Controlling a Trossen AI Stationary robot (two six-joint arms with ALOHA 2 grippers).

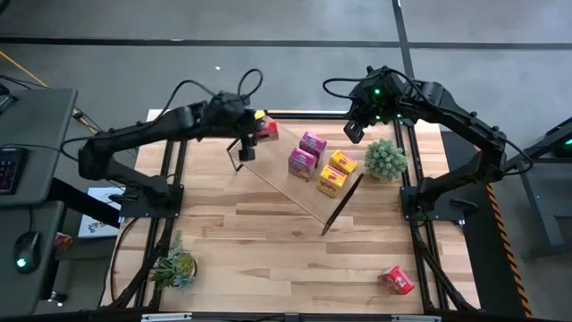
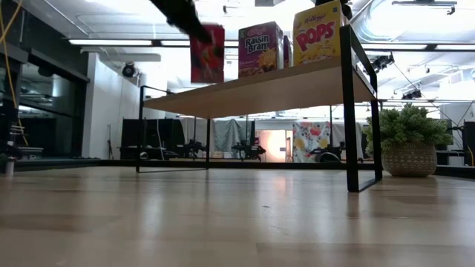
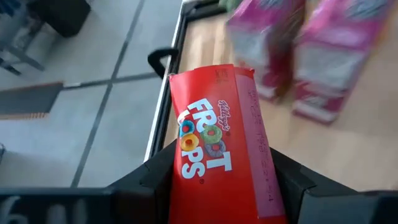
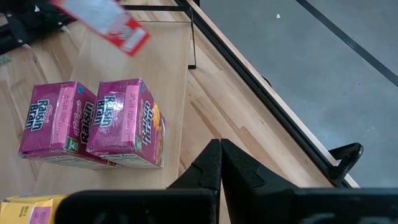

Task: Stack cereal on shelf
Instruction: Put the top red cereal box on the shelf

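The shelf (image 1: 279,182) is a light-wood board on dark end frames, lying slantwise at the table's far middle. Two magenta cereal boxes (image 1: 307,153) and two yellow ones (image 1: 337,172) stand on it. My left gripper (image 1: 253,136) is shut on a red cereal box (image 3: 217,143) over the shelf's far left end; in the low view the red box (image 2: 207,53) stands at about the board's height. Another red box (image 1: 396,279) lies on the table near the right front. My right gripper (image 4: 221,154) is shut and empty, hovering beyond the shelf's far right side (image 1: 355,131). My left gripper pinches the red box between its two fingers (image 3: 148,182), one on each side of the box near its upper end (image 3: 186,186). The fingers come from above, slanting down. The box hangs nearly upright below them; whether its bottom touches the board I cannot tell.
A potted green plant (image 1: 385,158) stands just right of the shelf's right end, and a second plant (image 1: 174,266) stands at the table's near left. Bare tabletop lies in front of the shelf. The table's far edge runs close behind the shelf.
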